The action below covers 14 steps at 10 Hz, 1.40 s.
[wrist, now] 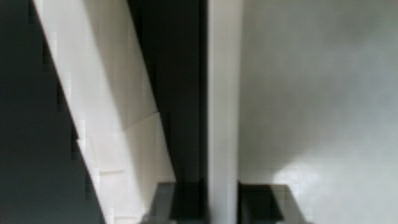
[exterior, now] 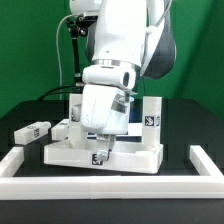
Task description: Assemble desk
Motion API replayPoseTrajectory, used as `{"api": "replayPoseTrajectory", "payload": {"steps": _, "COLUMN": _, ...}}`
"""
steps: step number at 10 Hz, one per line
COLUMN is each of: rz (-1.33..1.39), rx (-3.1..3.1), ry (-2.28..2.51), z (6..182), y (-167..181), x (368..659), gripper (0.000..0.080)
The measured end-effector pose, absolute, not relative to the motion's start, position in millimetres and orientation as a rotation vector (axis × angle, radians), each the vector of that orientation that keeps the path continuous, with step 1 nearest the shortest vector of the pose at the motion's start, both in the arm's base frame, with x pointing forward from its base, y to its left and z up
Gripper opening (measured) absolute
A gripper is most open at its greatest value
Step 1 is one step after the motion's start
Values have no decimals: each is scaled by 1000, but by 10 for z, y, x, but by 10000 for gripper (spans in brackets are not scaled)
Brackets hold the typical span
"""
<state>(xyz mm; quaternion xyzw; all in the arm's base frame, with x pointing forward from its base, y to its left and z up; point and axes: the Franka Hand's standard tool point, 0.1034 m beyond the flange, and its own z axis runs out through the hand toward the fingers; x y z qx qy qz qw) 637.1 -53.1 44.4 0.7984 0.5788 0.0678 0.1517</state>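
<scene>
Desk panel (exterior: 70,153), white and rectangular, lies flat on the dark bench (exterior: 200,125) in the middle of the exterior view, directly under the arm. A small black-and-white square tag (exterior: 100,158) sits on its front edge; the pattern is too small to read, and no lettering shows.

The end effector (exterior: 108,140) reaches down to the panel. In the wrist view its two dark fingers (wrist: 263,203) are pressed nearly together on either side of a thin white strip, which looks like the panel's raised rim (wrist: 222,100), so it appears to be pinching that rim. The panel's flat face (wrist: 320,120) fills the area beside it.

One square leg post (exterior: 151,115) stands upright on the panel at the exterior view's right, bearing a tag (exterior: 150,121) on the side facing the camera. A second leg post (exterior: 31,131) lies on its side well apart at the exterior view's left, also tagged.

The low white border rail (exterior: 110,187) runs along the front of the bench and turns back at both ends.
</scene>
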Motion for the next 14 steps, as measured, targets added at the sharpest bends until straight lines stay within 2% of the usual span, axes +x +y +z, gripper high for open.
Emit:
{"api": "replayPoseTrajectory", "payload": {"steps": 2, "rz": 198, "rx": 2197, "ry": 1762, "z": 481, "y": -410, "x": 6486, "gripper": 70}}
{"api": "replayPoseTrajectory", "payload": {"steps": 4, "rz": 231, "rx": 2139, "ry": 1830, "z": 484, "y": -48, "x": 6732, "gripper": 70}}
{"api": "replayPoseTrajectory", "payload": {"steps": 5, "rz": 238, "rx": 2125, "ry": 1844, "z": 485, "y": 3, "x": 6769, "gripper": 70}}
{"api": "replayPoseTrajectory", "payload": {"steps": 9, "rz": 240, "rx": 2137, "ry": 1829, "z": 491, "y": -24, "x": 6770, "gripper": 70}}
{"api": "replayPoseTrajectory", "payload": {"steps": 14, "rz": 268, "rx": 2146, "ry": 1815, "z": 478, "y": 175, "x": 6770, "gripper": 71}}
